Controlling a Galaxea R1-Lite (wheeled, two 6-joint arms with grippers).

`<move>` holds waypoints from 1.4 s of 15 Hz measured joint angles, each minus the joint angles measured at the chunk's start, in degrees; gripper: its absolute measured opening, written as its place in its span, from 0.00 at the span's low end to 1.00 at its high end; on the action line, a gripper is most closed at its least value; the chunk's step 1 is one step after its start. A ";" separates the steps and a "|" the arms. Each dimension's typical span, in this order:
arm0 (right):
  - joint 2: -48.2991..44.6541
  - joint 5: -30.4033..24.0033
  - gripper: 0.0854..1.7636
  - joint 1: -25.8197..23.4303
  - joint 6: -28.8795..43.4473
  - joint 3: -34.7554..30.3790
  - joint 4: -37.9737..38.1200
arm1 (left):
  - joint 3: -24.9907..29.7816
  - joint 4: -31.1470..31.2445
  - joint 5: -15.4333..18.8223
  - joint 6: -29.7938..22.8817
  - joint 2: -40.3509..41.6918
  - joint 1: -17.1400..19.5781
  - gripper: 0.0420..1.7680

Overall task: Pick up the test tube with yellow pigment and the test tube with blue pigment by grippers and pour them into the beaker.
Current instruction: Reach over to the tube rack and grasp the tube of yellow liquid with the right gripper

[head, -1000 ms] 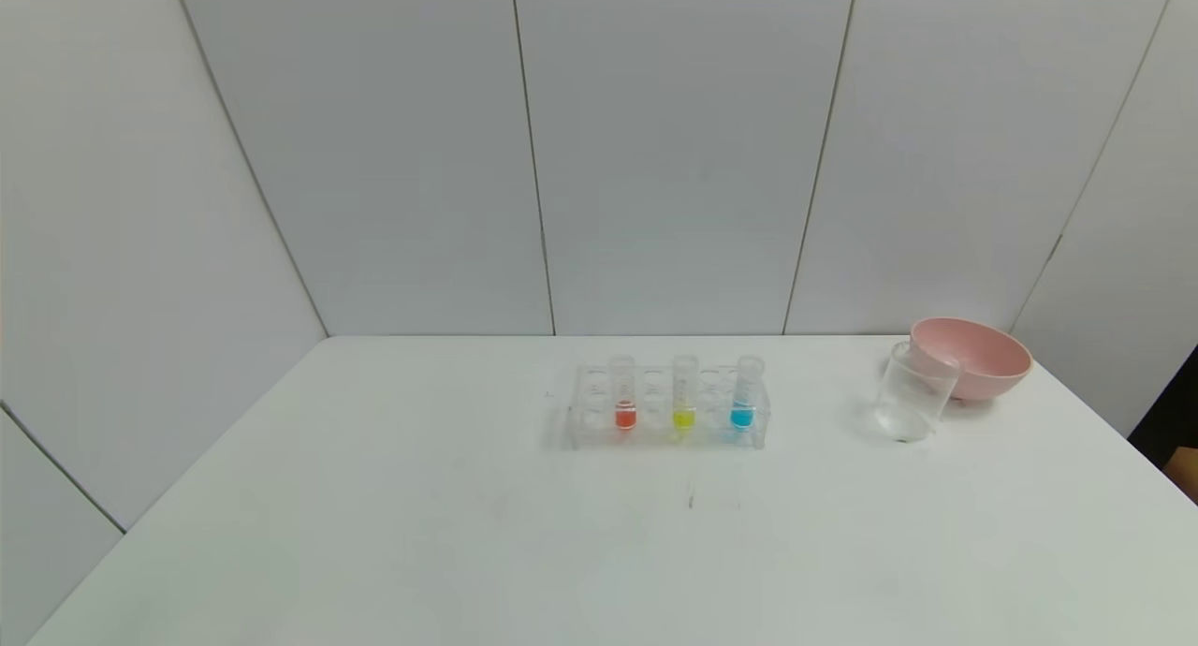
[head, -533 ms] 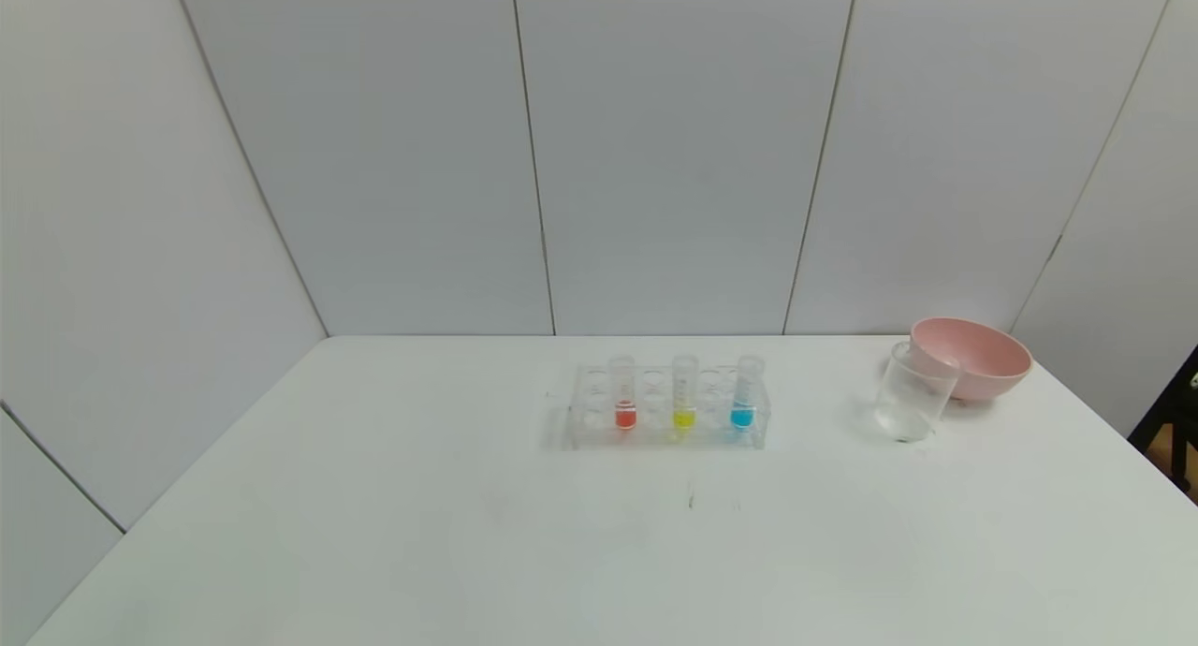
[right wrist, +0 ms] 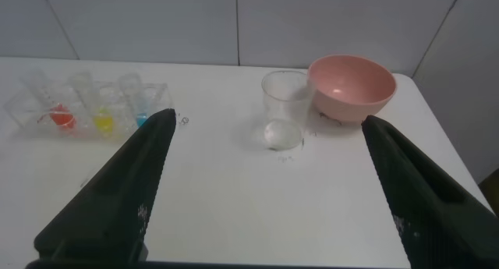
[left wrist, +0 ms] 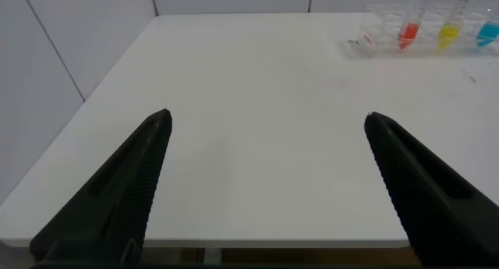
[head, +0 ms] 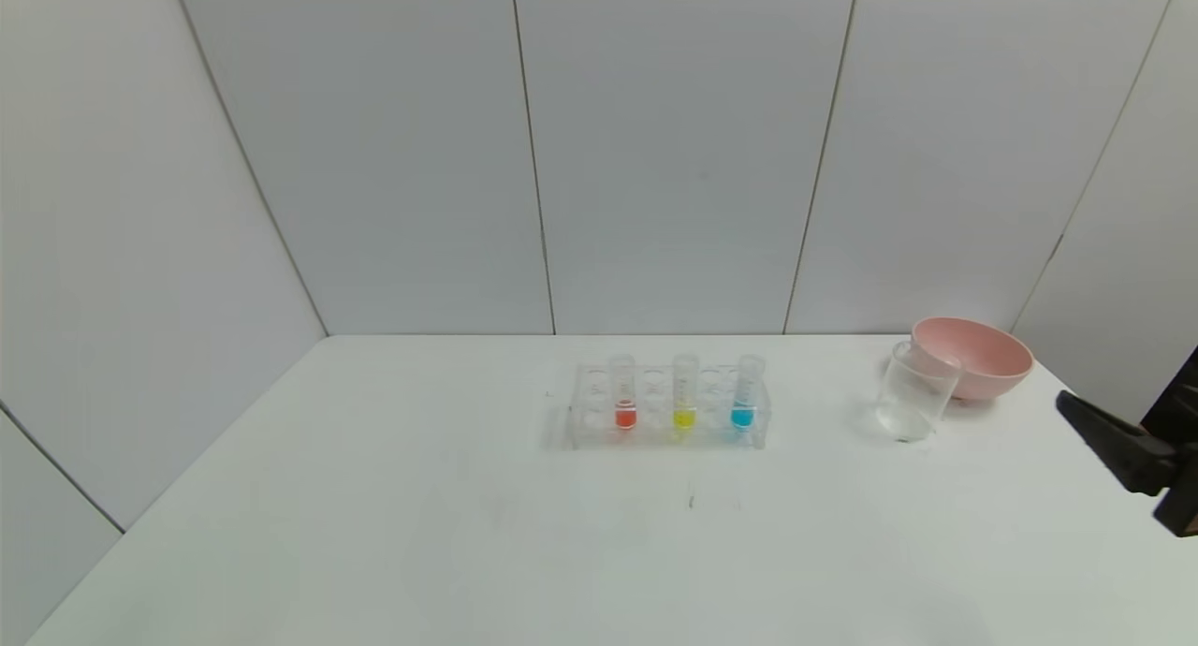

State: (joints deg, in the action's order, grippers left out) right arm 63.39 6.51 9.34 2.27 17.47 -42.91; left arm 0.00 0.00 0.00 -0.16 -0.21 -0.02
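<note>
Head view: a clear rack (head: 666, 409) stands mid-table holding three upright tubes, with the orange-red tube (head: 624, 393) on the left, the test tube with yellow pigment (head: 684, 393) in the middle and the test tube with blue pigment (head: 745, 392) on the right. The beaker (head: 914, 390) stands well to the right, just beside a pink bowl (head: 973, 357). The right gripper (head: 1123, 454) shows at the right edge, near the beaker, far from the tubes.

Left wrist view: the left gripper (left wrist: 269, 175) hangs over the table's (left wrist: 249, 129) near left part, jaws spread wide and empty; the rack is far off.

Right wrist view: the right gripper (right wrist: 269, 183) is also spread wide, empty, facing the beaker and rack.

Nothing is grasped; this looks like the approach. Next, each gripper needs to reach the rack and close on a tube's upper part.
</note>
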 joint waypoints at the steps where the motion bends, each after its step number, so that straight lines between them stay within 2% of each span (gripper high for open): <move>1: 2.45 3.64 0.97 3.54 1.18 -0.02 -0.61 | 0.00 0.00 0.00 0.00 0.00 0.00 1.00; 6: 9.84 23.87 0.97 24.37 6.88 0.85 -1.69 | 0.00 0.00 0.00 0.00 0.00 0.00 1.00; 9: 15.19 32.55 0.97 35.41 12.20 4.02 -1.58 | 0.00 0.00 0.00 0.00 0.00 0.00 1.00; 11: 20.04 36.22 0.97 40.46 14.57 6.51 -1.71 | 0.00 0.02 0.00 0.00 0.00 0.02 1.00; 15: 31.54 38.44 0.97 46.60 18.72 14.53 -1.73 | 0.00 0.00 0.00 0.02 0.00 -0.02 1.00; 18: 38.42 38.62 0.97 48.07 19.26 21.20 -1.69 | 0.00 0.00 0.00 0.00 0.00 0.02 1.00; 21: 44.19 38.64 0.97 48.07 20.72 24.56 -1.80 | 0.00 0.00 0.00 0.00 0.00 0.00 1.00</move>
State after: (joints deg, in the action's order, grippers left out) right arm 107.58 45.15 57.41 22.99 42.03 -44.72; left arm 0.00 0.00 0.00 -0.16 -0.21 -0.02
